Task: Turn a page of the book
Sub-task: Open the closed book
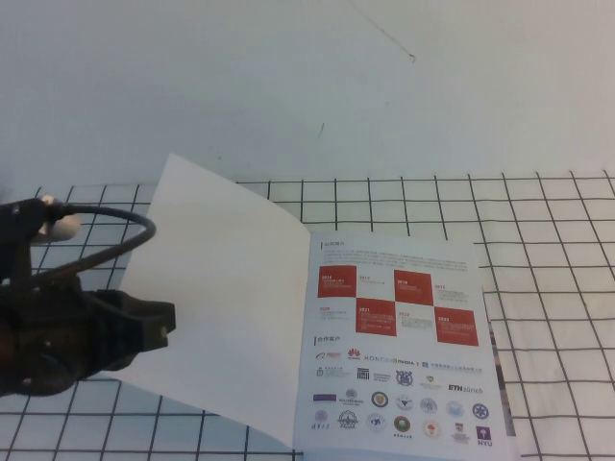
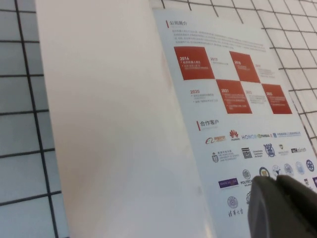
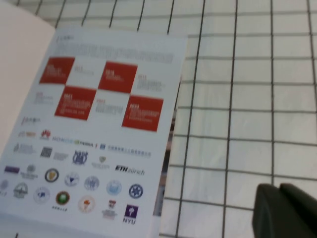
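Booklet (image 1: 317,336) is lying open on the gridded table (image 1: 557,288), blank white cover leaf (image 1: 221,307) still partly raised on my left and the page (image 1: 399,346) with the red-and-white checker squares and rows of logos sitting flat on the right, face up. So I'd say I'm near the end of the actual turn: that white leaf just isn't down flat yet. Next move, as I see it, is laying it down flat on the left. My right gripper (image 3: 285,210) is pinched fully closed with nothing in it, hovering over bare grid just beside the page's outer edge, not touching paper. My left gripper (image 2: 282,206) is parked at the left side near the cover leaf, looking across the logos, and it's set fully closed.
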